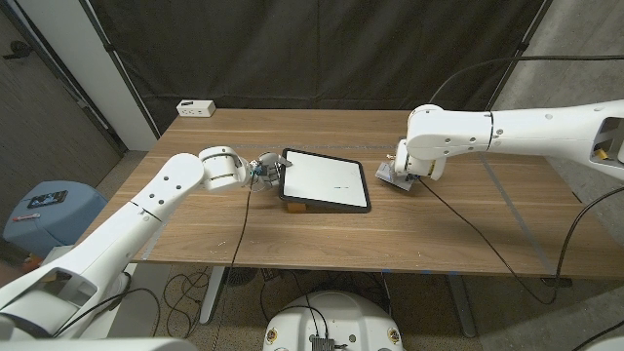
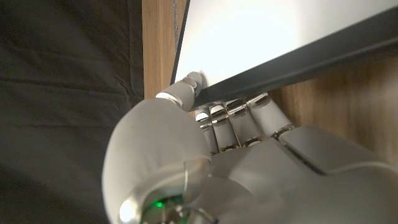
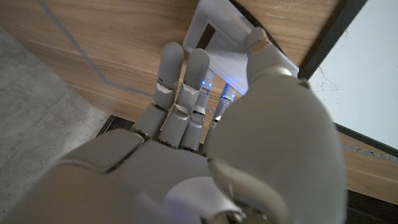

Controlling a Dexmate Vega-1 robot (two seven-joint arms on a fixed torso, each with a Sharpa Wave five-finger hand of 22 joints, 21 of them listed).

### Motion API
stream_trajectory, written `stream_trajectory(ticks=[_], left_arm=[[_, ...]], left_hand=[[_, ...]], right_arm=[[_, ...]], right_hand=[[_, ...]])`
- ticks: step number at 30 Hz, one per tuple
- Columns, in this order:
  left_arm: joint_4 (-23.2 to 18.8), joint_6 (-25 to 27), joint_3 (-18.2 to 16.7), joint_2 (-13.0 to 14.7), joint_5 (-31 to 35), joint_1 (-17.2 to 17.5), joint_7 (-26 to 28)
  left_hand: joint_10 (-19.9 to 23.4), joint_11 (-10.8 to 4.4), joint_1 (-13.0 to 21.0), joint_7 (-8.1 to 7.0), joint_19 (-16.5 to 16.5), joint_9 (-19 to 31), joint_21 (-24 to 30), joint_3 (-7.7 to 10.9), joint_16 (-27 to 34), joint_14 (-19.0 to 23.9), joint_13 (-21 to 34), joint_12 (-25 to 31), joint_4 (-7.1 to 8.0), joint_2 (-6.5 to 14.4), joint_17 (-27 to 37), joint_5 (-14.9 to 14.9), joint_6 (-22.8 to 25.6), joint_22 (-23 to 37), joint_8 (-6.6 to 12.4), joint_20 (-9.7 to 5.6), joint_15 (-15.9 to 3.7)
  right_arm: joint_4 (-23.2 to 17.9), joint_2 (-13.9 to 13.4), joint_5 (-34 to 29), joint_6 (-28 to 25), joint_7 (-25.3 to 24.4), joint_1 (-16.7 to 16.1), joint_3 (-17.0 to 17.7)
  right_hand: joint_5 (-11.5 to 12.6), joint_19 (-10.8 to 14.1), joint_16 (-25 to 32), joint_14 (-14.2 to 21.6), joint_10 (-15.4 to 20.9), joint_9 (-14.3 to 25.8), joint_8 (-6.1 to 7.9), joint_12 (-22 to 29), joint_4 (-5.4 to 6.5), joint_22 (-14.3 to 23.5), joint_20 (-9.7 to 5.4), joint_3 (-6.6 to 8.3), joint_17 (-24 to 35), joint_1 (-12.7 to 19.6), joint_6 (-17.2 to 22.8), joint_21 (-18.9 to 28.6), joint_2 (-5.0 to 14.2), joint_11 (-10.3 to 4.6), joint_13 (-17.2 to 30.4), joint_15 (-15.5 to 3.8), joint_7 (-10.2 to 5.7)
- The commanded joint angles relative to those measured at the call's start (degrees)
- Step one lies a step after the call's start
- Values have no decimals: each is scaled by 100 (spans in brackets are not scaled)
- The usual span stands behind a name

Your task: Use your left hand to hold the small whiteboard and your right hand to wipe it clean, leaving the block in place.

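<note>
1. Whiteboard, small, white with black frame (image 1: 327, 179): mid-table, propped on a wooden block (image 1: 294, 205) at its 7 o'clock corner.
2. Left hand (image 1: 261, 170) pinches the board's 9 o'clock edge, thumb (image 2: 186, 87) on top.
3. Right hand (image 1: 405, 172), at the board's 3 o'clock, curls around a pale grey eraser (image 3: 227, 50).

bare table (image 1: 468, 234) lies open at 6 o'clock of the whiteboard (image 1: 327, 177); hands flank its 3 and 9 o'clock edges.
</note>
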Motion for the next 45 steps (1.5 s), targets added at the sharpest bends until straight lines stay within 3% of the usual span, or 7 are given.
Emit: stream_trajectory(ticks=[1,19,25,28,34,45], left_arm=[[-59,118,-30,124,-213,-62,151],[-80,213,-7,384,-611,-78,275],[-89,168,-8,449,-676,-62,294],[-91,153,4,471,-685,-71,306],[-45,159,47,487,-702,-126,277],[52,188,107,480,-713,-203,208]], left_hand=[[19,-5,-32,-9,-31,11,33,58,-8,12,0,-6,5,8,7,25,42,18,-12,25,-81],[12,10,-39,5,-35,11,39,64,-11,1,-1,-8,5,12,8,26,35,18,-15,27,-64],[9,-51,-40,5,-37,11,41,66,-10,1,-1,-8,1,11,7,26,34,18,-15,30,-69],[13,-2,-45,0,-38,11,41,65,-9,3,0,-7,4,10,7,25,35,18,-14,31,-62],[9,-2,-42,-2,-45,11,40,67,-8,2,0,-8,1,13,8,26,35,18,-14,33,-72],[18,-17,-46,2,-51,11,40,67,-8,2,0,-4,1,10,8,25,34,17,-13,41,-70]], right_arm=[[-70,-161,-179,-3,274,164,-191],[-164,-288,-514,-3,616,398,-563],[-408,-518,-1514,-3,1313,377,-659],[-528,-625,-1991,-3,1638,365,-686],[-589,-683,-2451,-3,1884,349,-712],[-832,-965,-3919,53,2874,-76,-433]], right_hand=[[20,-9,-2,22,847,151,34,0,132,35,-602,131,32,305,864,-11,326,-333,273,-383,165],[10,-31,-24,17,837,156,19,-27,136,36,-602,123,43,299,877,-13,325,-347,284,-384,142],[-1,-72,-48,-3,820,166,14,-49,139,40,-595,117,42,292,885,-16,326,-394,289,-383,86],[-9,-91,-64,-17,812,172,19,-57,145,41,-604,112,33,281,900,-18,327,-415,291,-384,52],[-27,-96,-61,-4,804,171,12,-67,149,44,-611,103,47,266,901,-14,323,-440,300,-385,16],[-67,-138,-76,-10,808,170,7,-77,150,51,-627,96,66,255,926,-15,325,-476,322,-384,-21]])
